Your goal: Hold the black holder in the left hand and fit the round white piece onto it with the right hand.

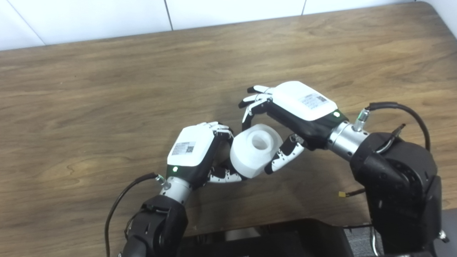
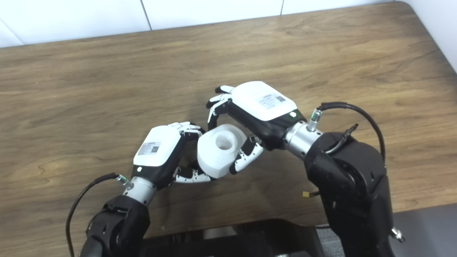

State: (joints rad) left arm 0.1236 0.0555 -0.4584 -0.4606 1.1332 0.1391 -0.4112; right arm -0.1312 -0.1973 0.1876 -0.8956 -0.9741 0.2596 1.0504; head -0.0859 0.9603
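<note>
No text can be read anywhere. The left robot hand (image 1: 194, 150) carries a small white label (image 1: 184, 148) with a square code on its back, and the right robot hand (image 1: 303, 103) bears a similar label (image 1: 314, 100). The print on both is too blurred to make out.
</note>
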